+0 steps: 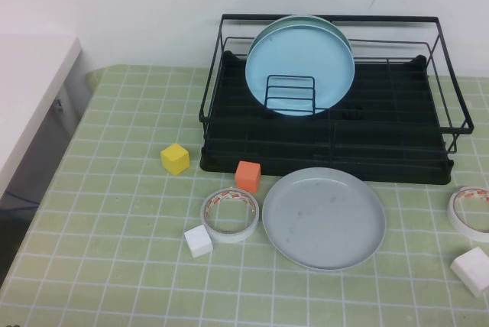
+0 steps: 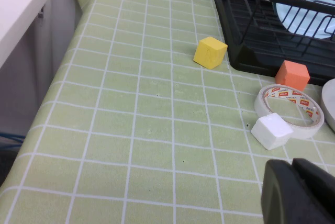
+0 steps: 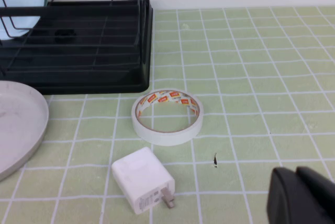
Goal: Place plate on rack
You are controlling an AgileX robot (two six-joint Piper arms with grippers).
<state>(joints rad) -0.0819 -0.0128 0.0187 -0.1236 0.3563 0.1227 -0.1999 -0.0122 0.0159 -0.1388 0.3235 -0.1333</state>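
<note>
The pale grey plate [image 1: 323, 217] lies flat on the green checked cloth, just in front of the black wire rack [image 1: 328, 155]. Its edge shows in the right wrist view [image 3: 18, 127] and in the left wrist view [image 2: 330, 98]. The rack [image 3: 78, 51] holds two light-blue plates [image 1: 299, 63] standing upright behind a small wire holder [image 1: 290, 94]. Neither arm shows in the high view. My left gripper [image 2: 294, 169] is shut and empty, high over the cloth at the near left. My right gripper [image 3: 298, 174] is shut and empty at the near right.
A tape roll [image 1: 230, 214], a white block [image 1: 198, 241], an orange cube [image 1: 247, 176] and a yellow cube [image 1: 175, 159] lie left of the plate. A second tape roll [image 1: 471, 212] and a white charger [image 1: 472, 270] lie to its right. A white table [image 1: 30, 90] stands at the left.
</note>
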